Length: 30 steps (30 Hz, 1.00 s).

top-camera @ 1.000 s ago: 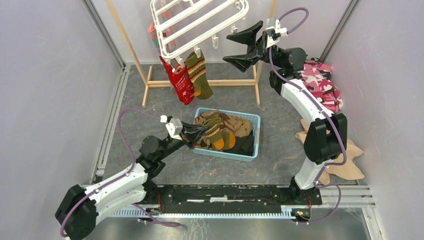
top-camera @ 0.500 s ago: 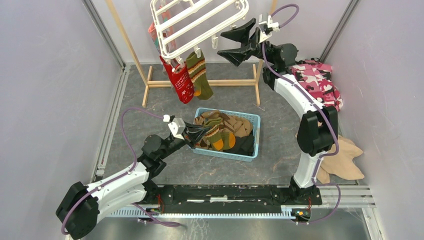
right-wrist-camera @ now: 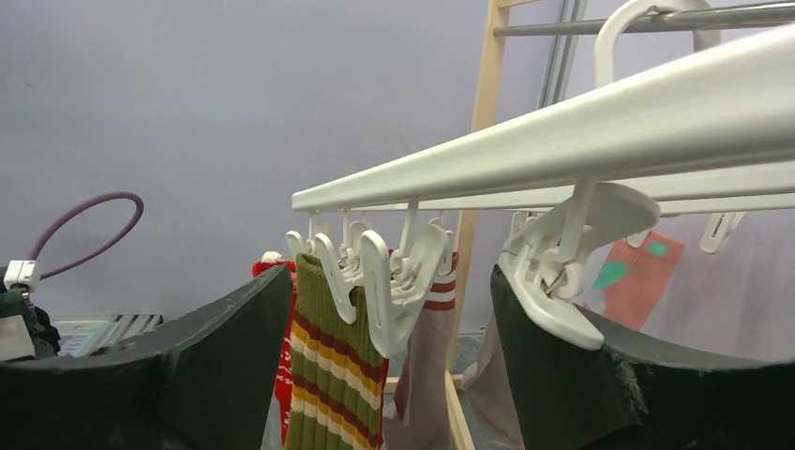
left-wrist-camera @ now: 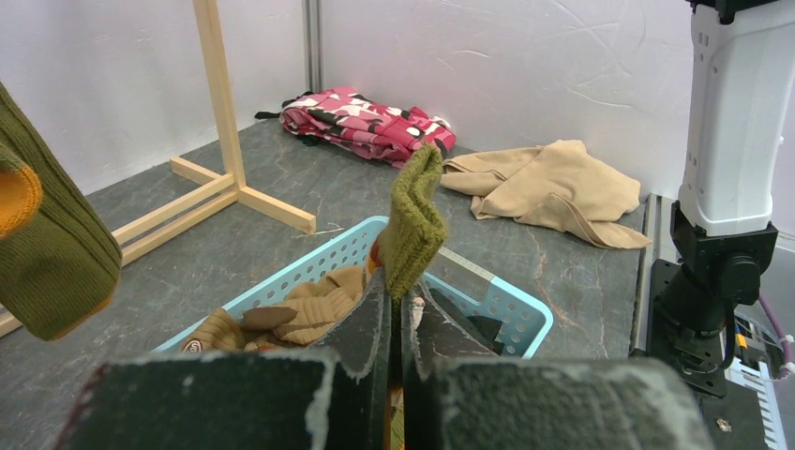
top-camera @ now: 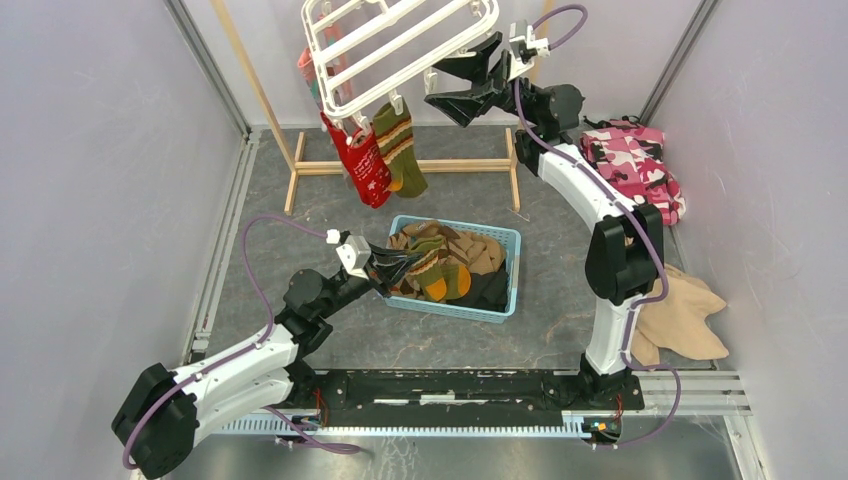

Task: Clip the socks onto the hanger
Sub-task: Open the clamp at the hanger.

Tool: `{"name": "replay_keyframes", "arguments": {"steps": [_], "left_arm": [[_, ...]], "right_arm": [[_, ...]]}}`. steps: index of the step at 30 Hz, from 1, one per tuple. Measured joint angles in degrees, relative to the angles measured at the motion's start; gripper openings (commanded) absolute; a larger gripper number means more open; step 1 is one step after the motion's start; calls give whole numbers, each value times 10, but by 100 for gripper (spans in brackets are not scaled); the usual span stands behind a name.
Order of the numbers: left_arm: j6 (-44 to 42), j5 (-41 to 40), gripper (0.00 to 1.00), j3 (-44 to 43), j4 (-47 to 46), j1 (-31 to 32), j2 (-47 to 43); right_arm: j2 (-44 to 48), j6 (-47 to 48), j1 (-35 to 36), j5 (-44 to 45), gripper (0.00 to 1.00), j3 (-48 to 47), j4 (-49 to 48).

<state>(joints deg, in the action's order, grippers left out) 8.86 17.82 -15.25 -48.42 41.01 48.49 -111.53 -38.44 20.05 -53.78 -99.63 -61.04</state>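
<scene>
The white hanger (top-camera: 400, 40) hangs tilted at the top, with a red sock (top-camera: 360, 165) and an olive striped sock (top-camera: 400, 150) clipped to its near rim. More socks (top-camera: 440, 265) lie in the light blue basket (top-camera: 460, 223). My left gripper (top-camera: 395, 265) is at the basket's left end, shut on an olive sock (left-wrist-camera: 415, 220) whose cuff stands up between the fingers. My right gripper (top-camera: 455, 82) is open just under the hanger's right rim. In the right wrist view, white clips (right-wrist-camera: 394, 281) dangle between its fingers and another clip (right-wrist-camera: 553, 281) lies against the right finger (right-wrist-camera: 572, 384).
A light wooden frame stand (top-camera: 300, 165) carries the hanger. A pink camouflage cloth (top-camera: 640, 165) lies at the right back and a beige cloth (top-camera: 680, 320) at the right front. Grey walls close in both sides.
My right gripper has moved left and up, from beside the hanger to under its rim among the clips. The left gripper shifted slightly, still holding the olive sock.
</scene>
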Motion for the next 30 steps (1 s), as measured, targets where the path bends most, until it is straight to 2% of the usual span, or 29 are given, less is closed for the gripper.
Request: {"name": "replay_keyframes", "arguments": {"steps": [30], "left_arm": [[0,0,2,-1,0,0,4]], "right_arm": [[-50,-74,11,46,81,-26,-75]]}}
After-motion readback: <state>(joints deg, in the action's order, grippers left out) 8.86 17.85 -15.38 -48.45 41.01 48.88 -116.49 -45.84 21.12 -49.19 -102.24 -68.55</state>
